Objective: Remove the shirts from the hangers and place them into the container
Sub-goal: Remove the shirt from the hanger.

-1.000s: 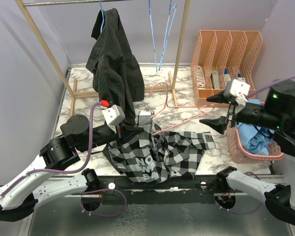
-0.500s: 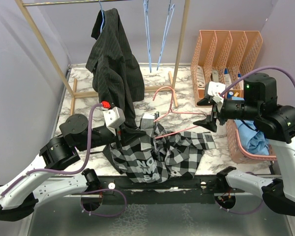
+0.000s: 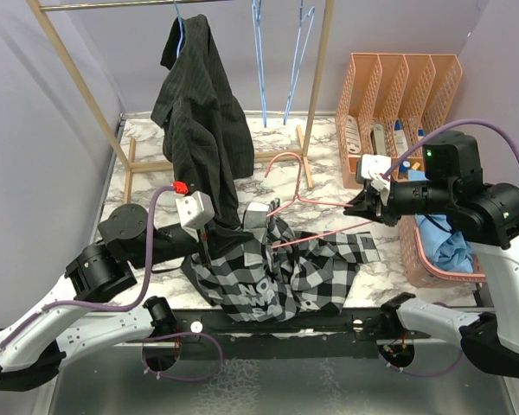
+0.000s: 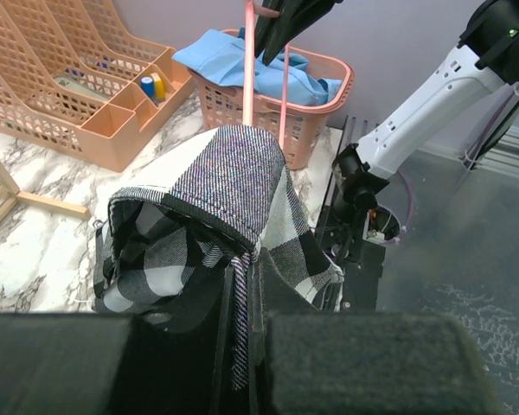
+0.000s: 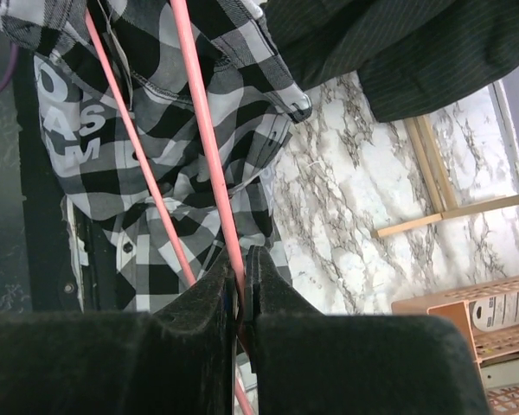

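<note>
The black-and-white checked shirt [image 3: 277, 272] lies bunched at the table's near edge, with the pink hanger [image 3: 316, 201] still running through it. My left gripper [image 3: 206, 246] is shut on a fold of its cloth [image 4: 233, 181], pinched at the fingertips [image 4: 240, 285]. My right gripper [image 3: 363, 203] is shut on the hanger's thin pink wire [image 5: 203, 138], right at its tips [image 5: 242, 268]. The black pinstriped shirt [image 3: 199, 112] hangs from a light blue hanger [image 3: 180, 22] on the rack. At the right stands the salmon-pink container [image 3: 419, 259] with a light blue shirt [image 3: 450, 242] inside.
Two bare light blue hangers [image 3: 261, 60] [image 3: 296, 52] hang from the wooden rack [image 3: 320, 78]. A peach file organizer [image 3: 398, 95] stands at the back right, behind the container. The rack's foot bars [image 3: 277, 156] lie across the marble top.
My right gripper lowered to the pink hanger and shut on its wire. The left gripper kept its hold on the checked shirt and rose slightly.
</note>
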Robot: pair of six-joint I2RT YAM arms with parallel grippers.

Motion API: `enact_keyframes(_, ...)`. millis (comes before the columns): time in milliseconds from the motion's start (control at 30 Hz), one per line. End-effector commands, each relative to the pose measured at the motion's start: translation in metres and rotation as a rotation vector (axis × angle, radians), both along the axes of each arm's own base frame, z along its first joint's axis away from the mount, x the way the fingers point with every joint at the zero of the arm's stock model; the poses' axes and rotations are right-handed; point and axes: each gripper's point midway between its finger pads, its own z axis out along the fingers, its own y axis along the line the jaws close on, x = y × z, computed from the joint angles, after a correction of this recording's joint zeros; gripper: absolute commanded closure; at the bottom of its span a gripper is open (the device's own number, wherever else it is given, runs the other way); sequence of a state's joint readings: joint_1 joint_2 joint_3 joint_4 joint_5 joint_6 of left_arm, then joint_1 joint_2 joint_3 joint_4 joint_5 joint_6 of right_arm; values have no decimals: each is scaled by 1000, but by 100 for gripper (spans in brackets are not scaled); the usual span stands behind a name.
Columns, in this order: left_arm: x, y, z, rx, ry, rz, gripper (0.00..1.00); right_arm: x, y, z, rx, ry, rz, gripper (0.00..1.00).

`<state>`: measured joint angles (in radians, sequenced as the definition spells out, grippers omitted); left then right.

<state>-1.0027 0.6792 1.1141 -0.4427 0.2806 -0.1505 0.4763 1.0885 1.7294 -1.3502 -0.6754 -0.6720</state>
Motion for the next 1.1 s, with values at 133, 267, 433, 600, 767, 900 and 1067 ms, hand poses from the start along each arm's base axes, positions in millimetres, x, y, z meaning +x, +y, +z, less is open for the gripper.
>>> enact_keyframes(133, 54, -11, 4, -18, -59, 220, 62, 30, -16, 15, -19, -65, -197, 99)
enact_keyframes(267, 87, -13, -17, 87, -53, 358, 23, 49, -32, 19, -58, -113, -318, 99)
enact_keyframes(433, 106, 1, -38, 181, -26, 493, 21, 47, -48, 26, -91, -146, -380, 99)
enact_keyframes(600, 106, 26, -38, 141, -17, 582, 20, 37, -59, 41, -102, -154, -406, 99)
enact_keyframes(767, 96, 46, -33, 116, -33, 595, 20, 39, -77, 54, -140, -246, -462, 99)
enact_keyframes(900, 91, 56, -34, 135, -22, 604, 20, 37, -79, 52, -142, -246, -466, 99)
enact_keyframes(1067, 92, 60, -42, 184, -6, 621, 20, 41, -63, 55, -86, -189, -441, 99)
